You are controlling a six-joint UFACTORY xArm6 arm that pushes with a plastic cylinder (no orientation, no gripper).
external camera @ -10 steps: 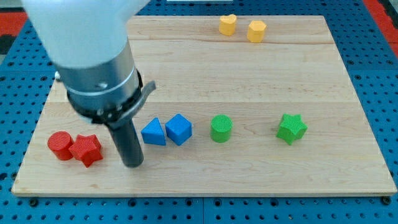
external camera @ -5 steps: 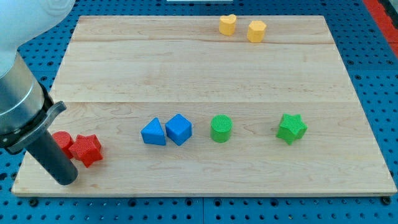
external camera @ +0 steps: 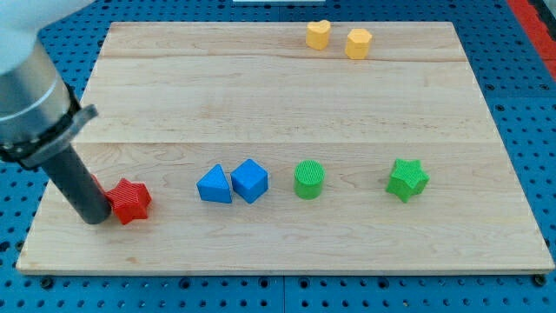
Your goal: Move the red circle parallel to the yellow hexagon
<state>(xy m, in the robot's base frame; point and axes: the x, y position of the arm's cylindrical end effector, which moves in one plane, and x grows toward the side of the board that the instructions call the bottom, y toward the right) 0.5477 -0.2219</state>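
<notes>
The yellow hexagon (external camera: 358,43) sits near the view's top edge, right of centre. My tip (external camera: 93,217) is on the board at the view's lower left, touching the left side of a red star (external camera: 130,201). The red circle is almost wholly hidden behind the rod; only a sliver of red (external camera: 101,186) shows between the rod and the star.
A yellow heart (external camera: 318,34) lies just left of the hexagon. A row runs across the lower middle: a blue triangle (external camera: 215,185), a blue cube (external camera: 250,180), a green cylinder (external camera: 308,179) and a green star (external camera: 407,179). The board's left edge (external camera: 52,187) is close to the rod.
My tip swung from right of the red blocks to their near side, then moved up and right into them. The red star slid right and up. The red circle went behind the rod.
</notes>
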